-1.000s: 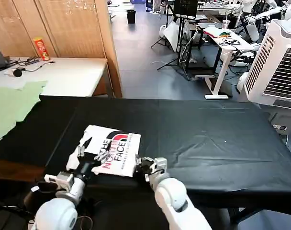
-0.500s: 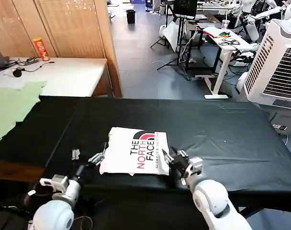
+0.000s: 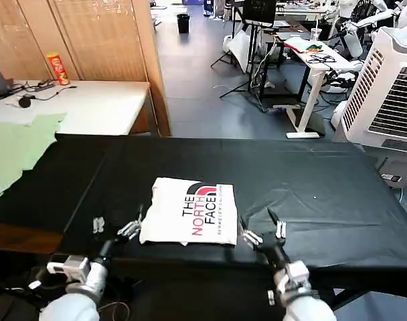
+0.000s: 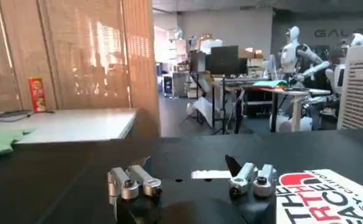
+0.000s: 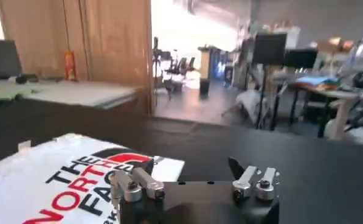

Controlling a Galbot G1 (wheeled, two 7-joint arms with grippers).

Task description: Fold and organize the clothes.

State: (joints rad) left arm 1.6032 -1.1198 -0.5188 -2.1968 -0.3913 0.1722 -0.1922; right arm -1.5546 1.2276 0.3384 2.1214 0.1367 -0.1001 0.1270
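Fingers of both grippers, left [image 3: 114, 229] and right [image 3: 262, 231], are spread wide, holding nothing. Both have backed off the folded shirt [image 3: 190, 212], which stays put.

One folded white cotton T-shirt [image 3: 192, 212] with a black-and-red logo lies on one black cloth-covered surface [image 3: 310, 180]. Two open metal pincers: left pincer [image 3: 114, 227], right pincer [image 3: 264, 227]. One pale green cloth [image 3: 16, 147].

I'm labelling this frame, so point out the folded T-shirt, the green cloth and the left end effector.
T-shirt [image 3: 190, 212], head view, logo print.
Green cloth [image 3: 16, 148], head view, its middle.
Left end effector [image 3: 114, 227], head view, between its open fingertips.
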